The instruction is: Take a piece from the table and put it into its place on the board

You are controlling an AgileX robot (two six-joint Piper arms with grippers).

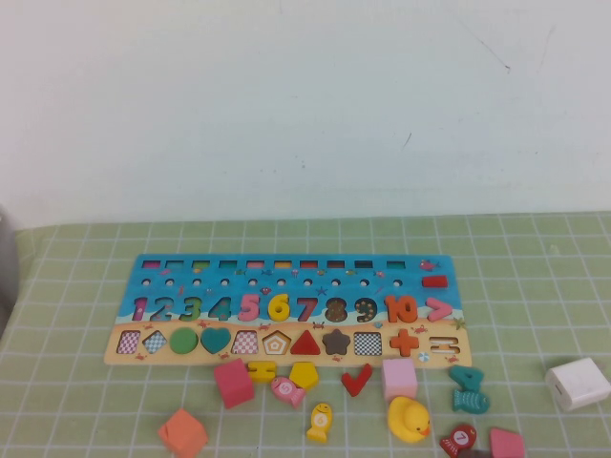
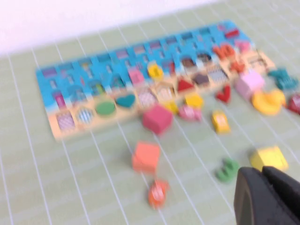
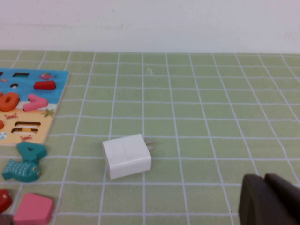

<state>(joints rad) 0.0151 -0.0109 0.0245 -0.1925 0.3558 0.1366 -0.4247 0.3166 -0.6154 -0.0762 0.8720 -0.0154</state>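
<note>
The blue and tan board point(image 1: 401, 282) lies flat across the middle of the table. The yellow "6" point(image 1: 278, 306) sits in its slot in the number row, between the pink 5 and the red 7. It also shows in the left wrist view point(image 2: 155, 71). Neither gripper is in the high view. My left gripper point(image 2: 262, 177) hangs above the cloth in front of the board, with its jaws together and nothing between them. My right gripper point(image 3: 265, 182) is over bare cloth to the right of the board point(image 3: 52, 96), also with its jaws together and empty.
Loose pieces lie in front of the board: a pink cube point(image 1: 233, 383), an orange cube point(image 1: 182, 432), a yellow fish point(image 1: 320, 421), a yellow duck point(image 1: 409, 419), a red check mark point(image 1: 356, 380) and a teal 4 point(image 1: 467, 378). A white charger point(image 1: 578, 383) lies at the right.
</note>
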